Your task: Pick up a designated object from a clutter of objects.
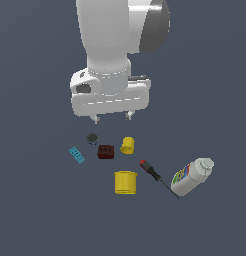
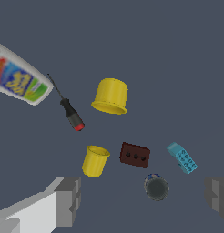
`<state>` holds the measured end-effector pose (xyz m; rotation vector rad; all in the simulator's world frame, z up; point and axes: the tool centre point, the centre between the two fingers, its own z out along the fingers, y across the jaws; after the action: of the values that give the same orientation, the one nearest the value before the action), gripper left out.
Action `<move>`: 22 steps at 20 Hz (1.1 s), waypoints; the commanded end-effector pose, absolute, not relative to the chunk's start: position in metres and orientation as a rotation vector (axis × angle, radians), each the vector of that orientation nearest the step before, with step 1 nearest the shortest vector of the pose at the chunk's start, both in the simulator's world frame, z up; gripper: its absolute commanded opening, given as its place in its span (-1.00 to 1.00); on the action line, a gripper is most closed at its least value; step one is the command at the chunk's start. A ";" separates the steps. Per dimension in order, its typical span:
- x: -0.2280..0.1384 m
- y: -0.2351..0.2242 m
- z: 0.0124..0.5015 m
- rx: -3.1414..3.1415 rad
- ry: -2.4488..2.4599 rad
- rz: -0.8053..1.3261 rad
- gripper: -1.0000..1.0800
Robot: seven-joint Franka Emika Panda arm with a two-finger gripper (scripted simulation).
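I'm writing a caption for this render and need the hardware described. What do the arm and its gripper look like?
The arm is glossy white with rounded, tube-like links and a dark grey cap on one joint. It ends in a broad, boxy white hand with a faint dashed seam along its face. The gripper has two short, light grey fingertips; in the wrist view the fingers look blocky, grey and stepped. No cables show.

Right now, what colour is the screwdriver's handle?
The screwdriver has a black handle with a red end, clearest in the wrist view.
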<state>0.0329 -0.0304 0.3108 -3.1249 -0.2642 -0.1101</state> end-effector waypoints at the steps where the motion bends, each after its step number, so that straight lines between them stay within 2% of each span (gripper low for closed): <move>1: 0.036 -0.043 0.297 -3.120 -0.324 -0.104 0.92; 22: 0.038 -0.151 0.171 -3.030 -0.831 -0.049 0.92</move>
<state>0.0398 -0.1432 0.1803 -3.0402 -0.7932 -0.0528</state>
